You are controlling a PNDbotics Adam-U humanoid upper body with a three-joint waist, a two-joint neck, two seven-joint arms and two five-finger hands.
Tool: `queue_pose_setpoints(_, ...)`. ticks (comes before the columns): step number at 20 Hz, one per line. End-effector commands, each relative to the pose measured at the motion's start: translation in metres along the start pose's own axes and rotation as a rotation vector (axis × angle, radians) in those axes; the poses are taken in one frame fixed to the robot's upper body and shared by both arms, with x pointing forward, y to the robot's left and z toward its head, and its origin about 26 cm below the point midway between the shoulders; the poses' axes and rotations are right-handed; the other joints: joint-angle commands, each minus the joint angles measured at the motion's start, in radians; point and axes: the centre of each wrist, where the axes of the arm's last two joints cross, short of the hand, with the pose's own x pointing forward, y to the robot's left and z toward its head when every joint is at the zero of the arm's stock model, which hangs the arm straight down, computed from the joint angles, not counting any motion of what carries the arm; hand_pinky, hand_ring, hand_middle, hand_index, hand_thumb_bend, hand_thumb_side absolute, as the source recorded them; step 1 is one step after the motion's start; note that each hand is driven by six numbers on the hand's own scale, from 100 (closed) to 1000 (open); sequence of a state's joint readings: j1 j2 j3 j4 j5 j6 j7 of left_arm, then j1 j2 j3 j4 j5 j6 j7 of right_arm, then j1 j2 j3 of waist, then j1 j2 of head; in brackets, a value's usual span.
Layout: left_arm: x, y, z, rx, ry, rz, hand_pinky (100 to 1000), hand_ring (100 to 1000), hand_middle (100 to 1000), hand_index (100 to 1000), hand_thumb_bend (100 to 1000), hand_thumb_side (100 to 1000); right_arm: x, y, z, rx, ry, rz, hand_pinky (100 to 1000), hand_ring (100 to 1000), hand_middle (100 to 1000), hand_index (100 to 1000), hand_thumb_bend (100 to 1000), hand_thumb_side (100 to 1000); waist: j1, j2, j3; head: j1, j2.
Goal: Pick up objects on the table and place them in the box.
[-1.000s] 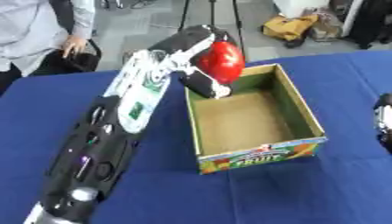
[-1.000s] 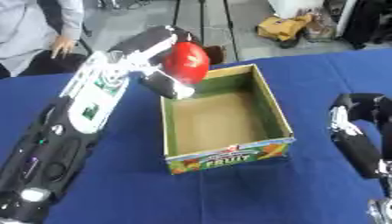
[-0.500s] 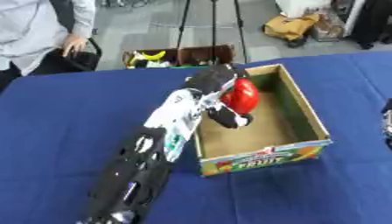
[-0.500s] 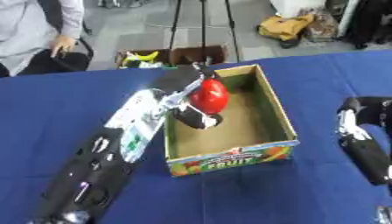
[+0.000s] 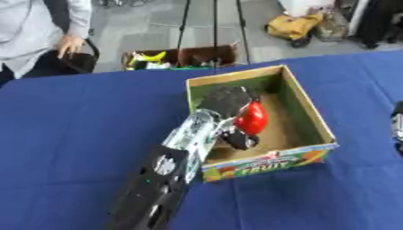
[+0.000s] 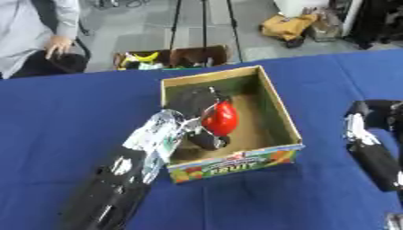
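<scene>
1. While the left hand [image 5: 228, 104] reaches inside the cardboard fruit box [image 5: 308, 117], its fingers are curled round a red fruit, perhaps an apple [image 5: 251, 118], held just above the floor.
2. Best lower it to the floor before letting go, clear of the walls.
3. Its long axis runs nearly upright; which end points up, I cannot tell.
4. At the right edge, the right hand [image 6: 370, 117] hangs idle; I cannot tell its fingers.

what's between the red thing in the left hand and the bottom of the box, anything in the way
Nothing visible. The left hand holds the red object already inside the walls of the box, over its brown floor. The floor that shows beside and beyond the hand is bare; the part directly under the hand is hidden.
</scene>
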State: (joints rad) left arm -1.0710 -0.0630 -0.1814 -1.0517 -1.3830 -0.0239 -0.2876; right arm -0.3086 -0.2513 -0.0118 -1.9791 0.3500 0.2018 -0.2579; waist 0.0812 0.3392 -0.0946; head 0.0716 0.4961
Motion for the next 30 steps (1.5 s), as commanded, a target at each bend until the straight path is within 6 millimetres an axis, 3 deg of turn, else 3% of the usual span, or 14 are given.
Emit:
queue_pose_setpoints(1,0.004,0.008,0.0,0.03,-0.012,-0.06,260,625,753,809,100,318,0.008,-0.004,-0.004,-0.013,-0.035,-0.007,728,528,428,653,100,513,-0.006,-0.016,-0.006,-0.004,-0.005)
queue_pose_setpoints(2,0.004,0.007,0.0,0.017,-0.018,-0.069,353,693,808,859,100,390,0.008,-0.004,-0.004,-0.014,-0.035,-0.007,728,528,428,653,100,512,-0.006,-0.014,-0.008,-0.003,-0.005)
queue_pose_setpoints(5,0.004,0.003,0.0,-0.017,-0.036,-0.083,514,800,888,938,119,541,0.008,-0.004,-0.004,-0.016,-0.034,-0.007,728,528,427,653,100,513,-0.006,-0.011,-0.013,-0.001,-0.008)
queue_pose_setpoints(10,0.004,-0.001,0.001,-0.07,-0.039,-0.092,633,876,927,970,180,623,0.008,-0.004,-0.005,-0.018,-0.034,-0.007,728,528,427,653,100,512,-0.006,-0.009,-0.016,0.003,-0.01)
queue_pose_setpoints(11,0.004,-0.001,0.001,-0.074,-0.042,-0.092,711,923,951,990,250,687,0.008,-0.004,-0.005,-0.018,-0.034,-0.007,728,528,427,653,100,512,-0.006,-0.009,-0.016,0.003,-0.01)
queue_pose_setpoints(12,0.004,-0.001,0.001,-0.075,-0.044,-0.094,731,934,958,996,264,699,0.008,-0.004,-0.004,-0.018,-0.033,-0.007,728,528,427,653,100,512,-0.006,-0.009,-0.017,0.002,-0.009)
queue_pose_setpoints(13,0.004,-0.001,0.001,-0.072,-0.046,-0.097,805,970,975,1000,324,733,0.008,-0.004,-0.004,-0.018,-0.033,-0.007,728,527,427,652,100,512,-0.006,-0.009,-0.017,0.002,-0.009)
queue_pose_setpoints(15,0.004,0.002,0.002,-0.057,-0.049,-0.108,844,987,974,1000,362,752,0.008,-0.004,-0.004,-0.017,-0.032,-0.007,728,527,427,652,100,512,-0.005,-0.01,-0.017,0.001,-0.008)
queue_pose_setpoints(20,0.003,0.015,0.005,0.048,-0.027,-0.121,810,959,945,1000,377,739,0.008,-0.004,-0.004,-0.017,-0.029,-0.006,728,527,427,652,100,511,-0.005,-0.012,-0.017,0.0,-0.011)
queue_pose_setpoints(24,-0.004,0.043,0.015,0.251,-0.024,-0.109,743,912,887,978,351,723,0.006,-0.005,-0.003,-0.022,-0.024,-0.002,728,527,427,652,100,509,-0.004,-0.016,-0.01,-0.011,-0.007)
queue_pose_setpoints(27,-0.016,0.07,0.032,0.463,-0.027,-0.003,630,835,815,941,277,755,0.005,-0.006,-0.003,-0.028,-0.02,0.003,727,527,427,652,100,508,-0.003,-0.02,-0.001,-0.025,0.0)
queue_pose_setpoints(30,-0.031,0.093,0.055,0.63,-0.037,0.172,581,798,791,953,214,762,0.004,-0.008,-0.002,-0.034,-0.014,0.012,728,527,427,653,100,508,-0.001,-0.025,0.013,-0.044,0.009)
